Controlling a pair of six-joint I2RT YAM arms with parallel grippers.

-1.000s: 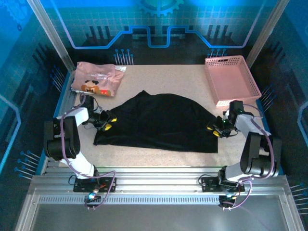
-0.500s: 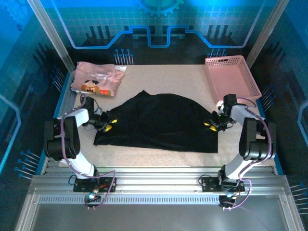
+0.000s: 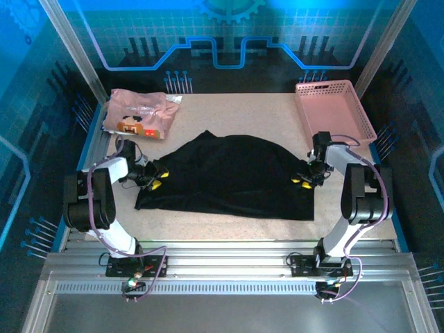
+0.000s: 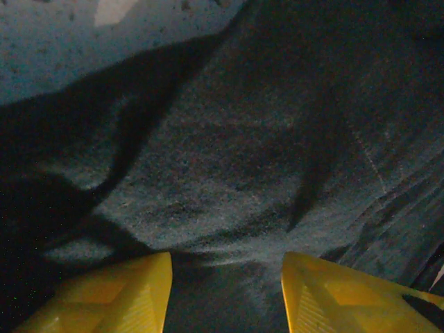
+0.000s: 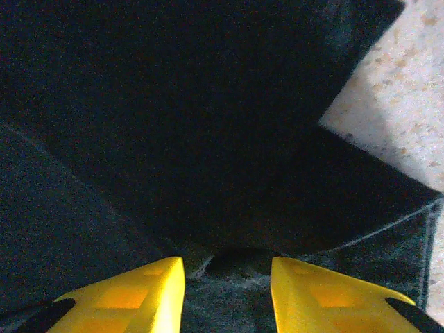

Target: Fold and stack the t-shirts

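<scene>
— Shirts, where?
— Your black shirt [image 3: 229, 173] lies spread across the middle of the table [image 3: 263, 111]. It's rumpled, with the near edge roughly straight and the far edge humped. Your pink shirt [image 3: 139, 114], the one with the pixel print, sits folded at the far left corner, well apart from the black one. The pink basket [image 3: 336, 118] is at the far right corner.
— Left gripper?
— Your left gripper [image 3: 157, 177] is low at the black shirt's left edge. In the wrist view its yellow fingers [image 4: 111, 295] are apart, black cloth runs into the gap and creases fan out from it. Squeezing or not, can't tell.
— Right one?
— Your right gripper [image 3: 301, 179] is down on the shirt's right edge. Its yellow fingers [image 5: 125, 298] are apart with a hump of black cloth between them and a folded flap beyond. Clamped or not, can't tell either.
</scene>
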